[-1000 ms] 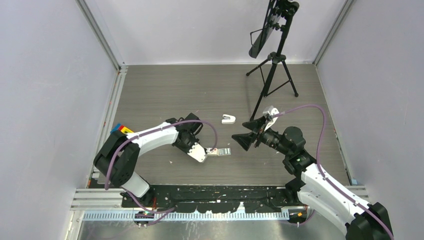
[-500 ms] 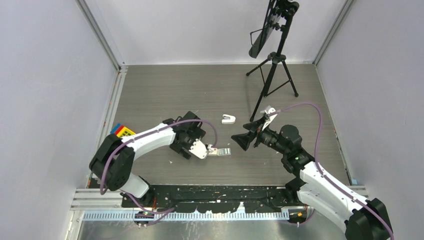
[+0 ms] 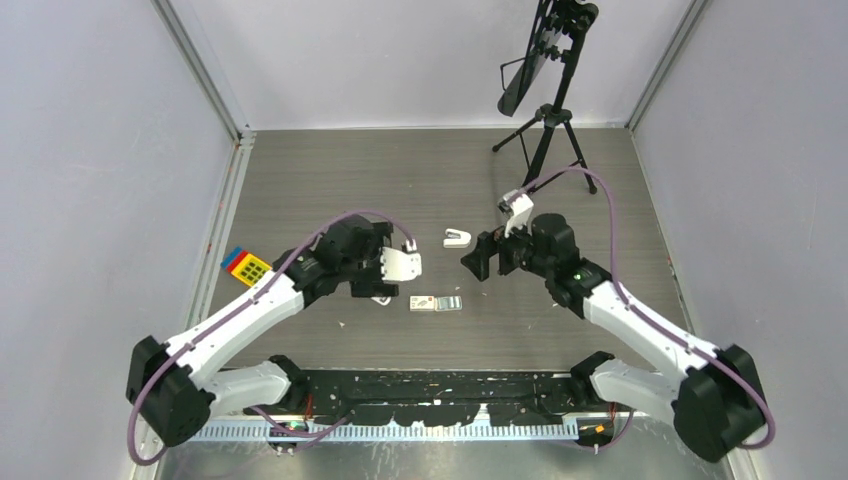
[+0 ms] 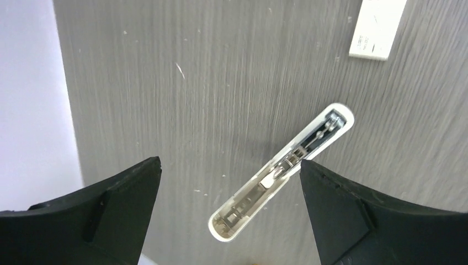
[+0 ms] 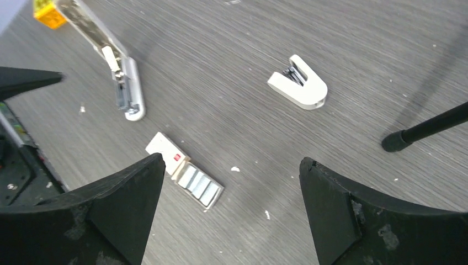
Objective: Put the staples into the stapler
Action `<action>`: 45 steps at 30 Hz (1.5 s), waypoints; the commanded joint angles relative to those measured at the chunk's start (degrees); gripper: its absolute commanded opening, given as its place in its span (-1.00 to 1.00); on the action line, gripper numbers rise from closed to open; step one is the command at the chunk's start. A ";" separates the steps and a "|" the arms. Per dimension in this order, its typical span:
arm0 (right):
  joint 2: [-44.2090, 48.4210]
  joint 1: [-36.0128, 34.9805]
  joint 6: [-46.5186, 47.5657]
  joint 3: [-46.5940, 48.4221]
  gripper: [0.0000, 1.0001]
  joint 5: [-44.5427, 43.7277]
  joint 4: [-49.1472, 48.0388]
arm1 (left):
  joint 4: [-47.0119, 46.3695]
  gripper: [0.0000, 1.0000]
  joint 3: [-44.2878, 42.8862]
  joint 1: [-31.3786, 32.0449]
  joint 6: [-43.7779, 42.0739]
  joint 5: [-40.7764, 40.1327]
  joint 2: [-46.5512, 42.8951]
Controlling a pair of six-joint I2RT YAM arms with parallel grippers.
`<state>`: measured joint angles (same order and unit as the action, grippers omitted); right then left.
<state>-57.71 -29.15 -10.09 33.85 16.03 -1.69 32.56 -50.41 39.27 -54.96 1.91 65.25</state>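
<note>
The stapler [image 4: 281,171] lies on the table, opened, its silver inner channel facing up. It shows below and between the fingers of my left gripper [image 4: 230,165], which hangs above it, open and holding nothing. From above, that left gripper [image 3: 400,262] hides most of the stapler [image 3: 382,299]. The staples [image 5: 200,185] sit as silvery strips in the grey tray pulled out of their white box [image 5: 168,150], also in the overhead view as the staples box [image 3: 436,303]. My right gripper [image 5: 232,160] is open above the table, right of the box, with the stapler [image 5: 126,88] at its upper left.
A shorter white stapler [image 3: 457,237] lies behind the box, also in the right wrist view as the short stapler [image 5: 299,84]. A black tripod [image 3: 545,150] stands at the back right, one foot [image 5: 394,142] near my right gripper. A coloured block [image 3: 245,265] lies at the left edge.
My left gripper has opened, lifted off the table beside the staple box and moved a little toward the back. The right arm has come down and turned, its gripper staying open.
</note>
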 commanded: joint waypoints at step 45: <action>-64.82 0.68 20.13 66.87 0.02 -2.46 47.09 | -11.11 0.90 11.57 -0.77 47.02 -15.91 -31.86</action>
<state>-124.05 -27.57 10.17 100.66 11.16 45.17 25.08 -39.03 38.87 -7.73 -14.76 33.19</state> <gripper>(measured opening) 0.514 0.955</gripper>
